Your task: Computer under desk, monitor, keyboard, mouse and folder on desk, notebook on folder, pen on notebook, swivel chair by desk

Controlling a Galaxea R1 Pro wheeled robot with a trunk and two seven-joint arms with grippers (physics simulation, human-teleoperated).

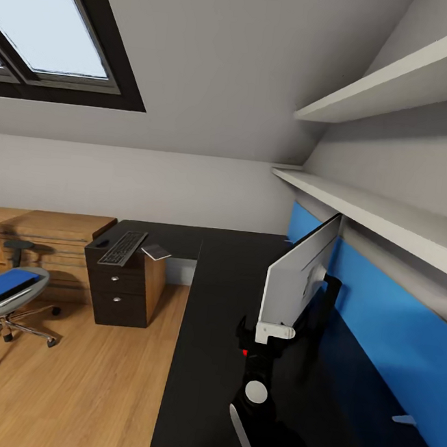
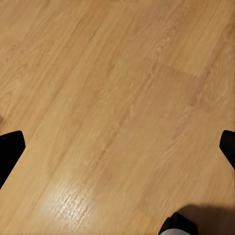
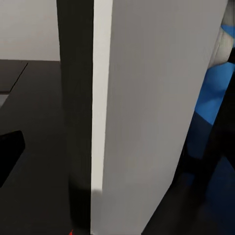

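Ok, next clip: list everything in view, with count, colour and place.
desk: one, black, L-shaped, along the blue wall panel
monitor: one, white back, upright on the desk
keyboard: one, black, on the desk's far end
notebook: one, grey, beside the keyboard
drawer unit: one, dark, under the far end
swivel chair: one, grey, on the wood floor, apart from the desk
folder: one, blue, on the chair seat
shelves: two, white, on the wall
right tool: one, black, at the monitor's near edge
left tool: fingertips black, over the floor

Head view looks down along desk (image 1: pixel 222 306); right wrist close against monitor (image 3: pixel 147 112), shared; left wrist faces floor (image 2: pixel 117 98).
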